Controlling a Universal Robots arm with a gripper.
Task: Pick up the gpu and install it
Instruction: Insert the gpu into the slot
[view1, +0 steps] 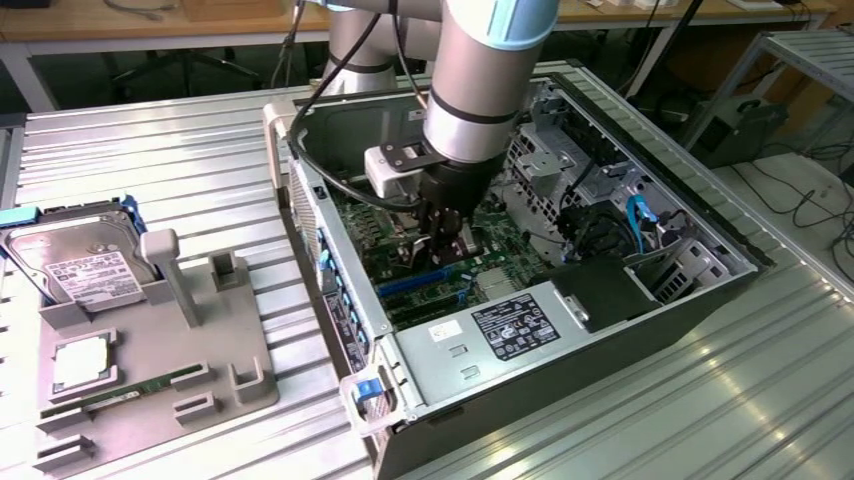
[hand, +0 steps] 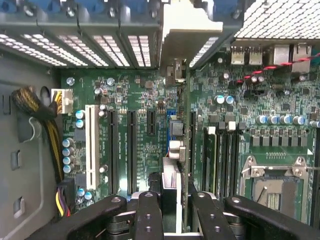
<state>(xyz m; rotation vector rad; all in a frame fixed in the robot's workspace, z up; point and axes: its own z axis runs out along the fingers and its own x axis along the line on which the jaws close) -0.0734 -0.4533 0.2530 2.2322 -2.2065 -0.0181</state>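
My gripper (hand: 175, 202) is shut on the gpu (hand: 172, 175), which I see edge-on between the black fingers (hand: 149, 215). The card stands upright over the green motherboard (hand: 135, 100), alongside a long black slot (hand: 192, 135). Its silver end bracket (hand: 185, 30) reaches the rear slot openings of the case. Whether the card sits in the slot I cannot tell. In the exterior view the gripper (view1: 447, 240) is low inside the open computer case (view1: 694, 290), just above the motherboard (view1: 387, 245).
Other black slots (hand: 131, 150) and a white slot (hand: 91, 145) lie beside the card; the CPU socket (hand: 275, 185) and RAM slots (hand: 220, 155) are on its other side. A power supply (view1: 514, 330) fills the case's near end. A grey fixture (view1: 147, 390) holds a hard drive (view1: 80, 265) and a RAM stick (view1: 120, 395).
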